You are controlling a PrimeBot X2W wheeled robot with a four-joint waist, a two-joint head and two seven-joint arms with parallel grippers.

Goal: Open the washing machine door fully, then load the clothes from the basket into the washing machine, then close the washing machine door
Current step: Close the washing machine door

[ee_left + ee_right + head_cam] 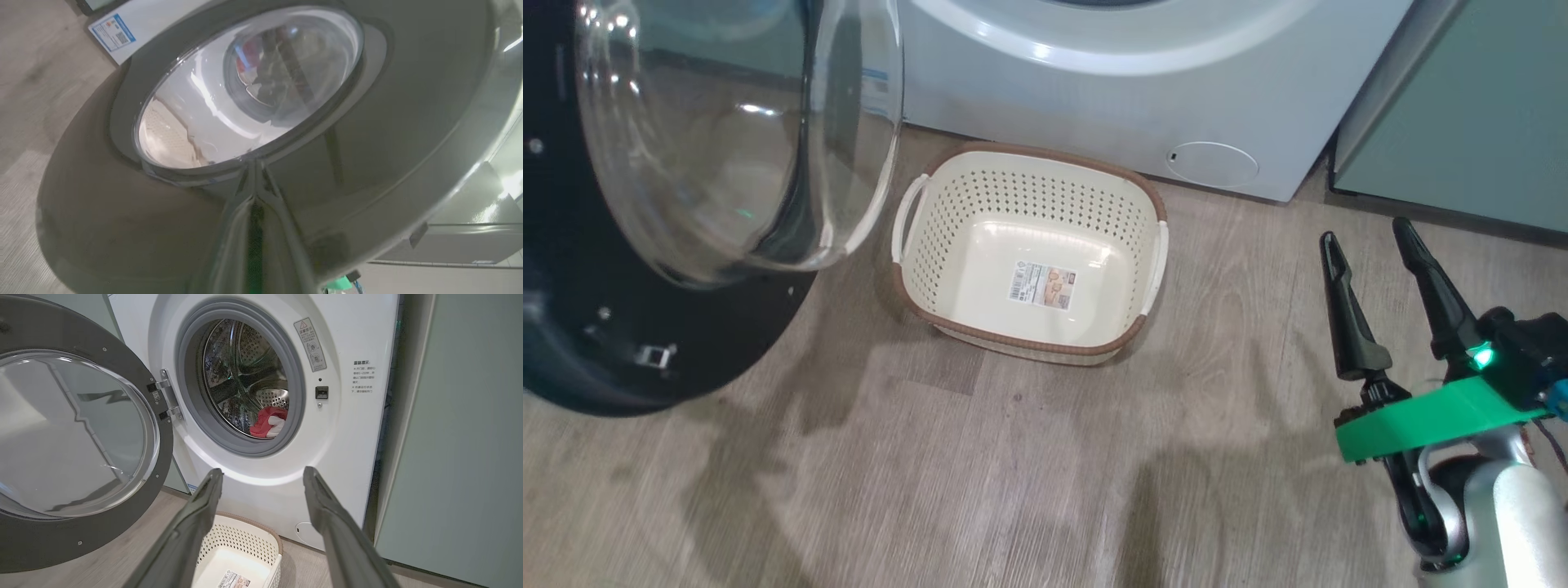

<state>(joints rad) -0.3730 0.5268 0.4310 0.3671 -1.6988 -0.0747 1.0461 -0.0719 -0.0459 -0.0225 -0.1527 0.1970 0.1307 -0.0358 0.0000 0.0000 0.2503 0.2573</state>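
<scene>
The washing machine door (73, 433) stands swung open on its hinges at the left of the washing machine (339, 428). The red and white clothes (269, 421) lie low inside the steel drum, behind the grey gasket. The basket (1013, 196) sits on the wooden floor just in front of the machine, with the label sticker showing on its bare bottom. The right gripper (1364, 233) hovers to the right of the basket, its jaws spread and pinching nothing. The left gripper (254, 200) has its jaws pressed together, tips against the door's glossy black outer rim just below the glass window.
</scene>
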